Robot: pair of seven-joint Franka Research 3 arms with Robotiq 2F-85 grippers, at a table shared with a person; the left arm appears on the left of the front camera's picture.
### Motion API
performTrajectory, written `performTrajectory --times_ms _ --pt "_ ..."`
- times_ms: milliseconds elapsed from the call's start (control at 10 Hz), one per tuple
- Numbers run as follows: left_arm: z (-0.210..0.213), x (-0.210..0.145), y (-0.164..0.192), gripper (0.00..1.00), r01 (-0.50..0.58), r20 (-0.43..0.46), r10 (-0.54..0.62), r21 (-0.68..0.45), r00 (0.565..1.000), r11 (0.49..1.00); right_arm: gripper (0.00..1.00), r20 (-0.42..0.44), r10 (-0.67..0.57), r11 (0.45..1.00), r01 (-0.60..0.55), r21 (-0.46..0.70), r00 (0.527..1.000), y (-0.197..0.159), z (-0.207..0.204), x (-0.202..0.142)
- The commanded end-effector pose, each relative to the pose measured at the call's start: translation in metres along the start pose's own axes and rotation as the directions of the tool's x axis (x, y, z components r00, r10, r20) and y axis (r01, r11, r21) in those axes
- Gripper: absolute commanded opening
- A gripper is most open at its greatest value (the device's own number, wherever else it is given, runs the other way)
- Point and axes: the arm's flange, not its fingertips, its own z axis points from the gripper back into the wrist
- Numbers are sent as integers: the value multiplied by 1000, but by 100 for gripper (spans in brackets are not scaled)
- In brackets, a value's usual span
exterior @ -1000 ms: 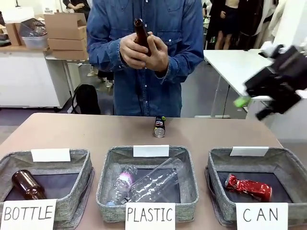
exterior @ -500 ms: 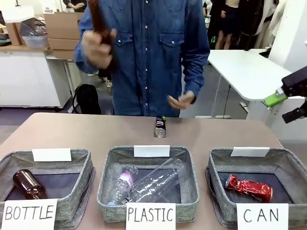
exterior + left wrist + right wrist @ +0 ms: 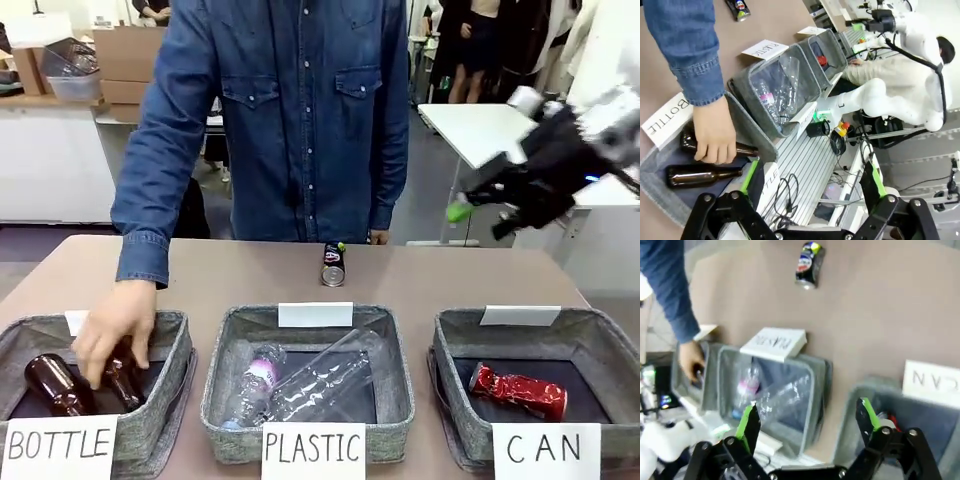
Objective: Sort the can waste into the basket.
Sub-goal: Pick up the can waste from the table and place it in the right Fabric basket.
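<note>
A person's hand [image 3: 112, 333] lowered a brown bottle [image 3: 126, 377] into the BOTTLE basket [image 3: 170, 400] on the bench [image 3: 450, 275]. The CAN basket [image 3: 455, 345] held the red can [image 3: 518, 390]; the black can [image 3: 333, 264] lay near the bench's far edge. The right hand [image 3: 478, 208], fingers apart and empty, hung above the bench's right side. The left hand [image 3: 810, 187] was likewise spread. The lying can could roll away if nudged.

Right pincer [image 3: 478, 203] motion-blurred

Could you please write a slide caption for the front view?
Person's hand lowers a bottle into the left basket; black can waits on the table.
</note>
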Motion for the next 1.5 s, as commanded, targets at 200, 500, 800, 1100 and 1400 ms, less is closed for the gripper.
performTrajectory --times_ms 200,500,800,1100,1400 --pt "2 -3 -1 100 16 -10 -16 -3 1000 1000 100 15 -95 976 96 -196 995 38 -126 78" --pt "2 -3 -1 100 16 -10 -16 -3 1000 1000 100 -41 -70 976 60 -210 997 40 -209 105" --pt "2 -3 -1 100 16 -10 -16 -3 1000 1000 100 -171 -51 988 26 -149 984 35 -268 131" --pt "2 -3 -1 100 16 -10 -16 -3 1000 1000 100 -152 -130 982 107 -154 980 29 -322 153" --pt "2 -3 -1 100 16 -10 -16 -3 1000 1000 100 -124 -147 975 123 -187 981 21 -352 161"
